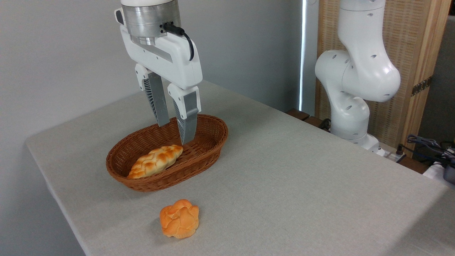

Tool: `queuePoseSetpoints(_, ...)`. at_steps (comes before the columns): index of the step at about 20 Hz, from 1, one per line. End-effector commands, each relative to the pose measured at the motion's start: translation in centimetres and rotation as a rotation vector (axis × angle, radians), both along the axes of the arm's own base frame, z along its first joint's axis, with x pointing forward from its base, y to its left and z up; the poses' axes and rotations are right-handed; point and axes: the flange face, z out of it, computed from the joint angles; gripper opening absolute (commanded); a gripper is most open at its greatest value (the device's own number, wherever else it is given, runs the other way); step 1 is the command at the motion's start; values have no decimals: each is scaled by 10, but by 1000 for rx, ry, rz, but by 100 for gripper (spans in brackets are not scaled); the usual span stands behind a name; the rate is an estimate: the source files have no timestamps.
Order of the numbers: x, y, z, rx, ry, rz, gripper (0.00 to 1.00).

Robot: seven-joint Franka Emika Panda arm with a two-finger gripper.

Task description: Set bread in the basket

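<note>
The braided bread (155, 161), pale golden with browned tops, lies inside the oval brown wicker basket (209, 140), toward its left front end. My gripper (175, 133) hangs above the middle of the basket, just over the loaf's right tip and not touching it. Its two grey fingers (158, 103) point down and stand open, with nothing between them.
A small round orange knotted bun (179, 218) sits on the grey tablecloth in front of the basket. The arm's white base (350, 106) rises at the table's far right edge, with cables (428, 145) beside it. A grey wall runs behind the table.
</note>
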Motion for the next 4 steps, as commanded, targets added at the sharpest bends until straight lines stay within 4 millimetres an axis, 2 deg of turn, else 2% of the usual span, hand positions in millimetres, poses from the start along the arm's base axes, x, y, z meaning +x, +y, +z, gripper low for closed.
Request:
queuePoseSetpoints(1, 0, 4, 5, 37, 13, 18, 100)
queuePoseSetpoints(4, 0, 6, 6, 43, 11, 21, 100)
